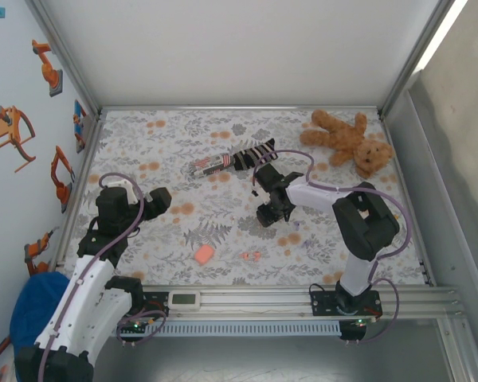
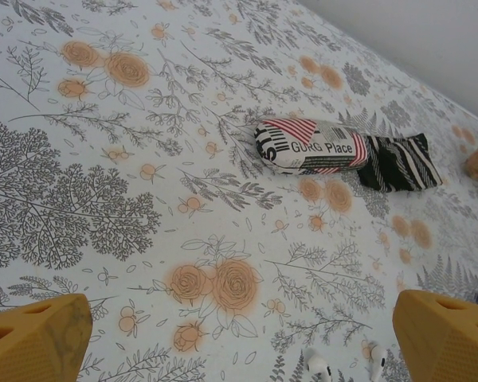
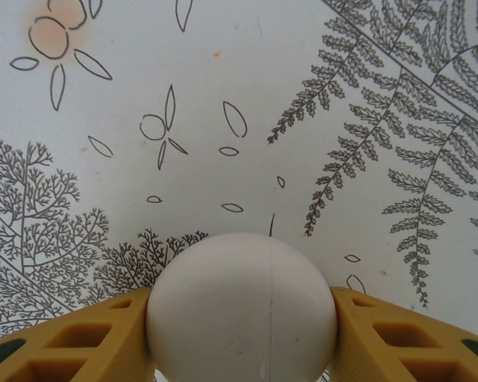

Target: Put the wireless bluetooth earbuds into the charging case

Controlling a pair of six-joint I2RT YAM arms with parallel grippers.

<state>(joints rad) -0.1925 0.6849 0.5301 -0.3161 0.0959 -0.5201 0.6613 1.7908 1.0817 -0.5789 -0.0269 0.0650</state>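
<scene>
Coral-red earbuds [image 1: 251, 255] lie loose on the floral tablecloth [image 1: 167, 135], lower centre of the top view. They sit near the salmon-orange case [image 1: 204, 253] on its right, not touching it. Two white earbuds [image 2: 319, 364] lie at the bottom edge of the left wrist view. Right gripper [image 1: 269, 213] is mid-frame, pointing down at the cloth. Its yellow fingers [image 3: 103, 334] are closing on both sides of a round white case [image 3: 241, 306], so it's not gripped yet. Left gripper [image 2: 243, 338] is spread wide with nothing between the pads, above the cloth at left. Printed pouch [image 2: 311, 147] and black-and-white striped pouch [image 2: 398, 161] touch end to end, upper centre. Teddy bear [image 1: 346, 142] is upper right.
</scene>
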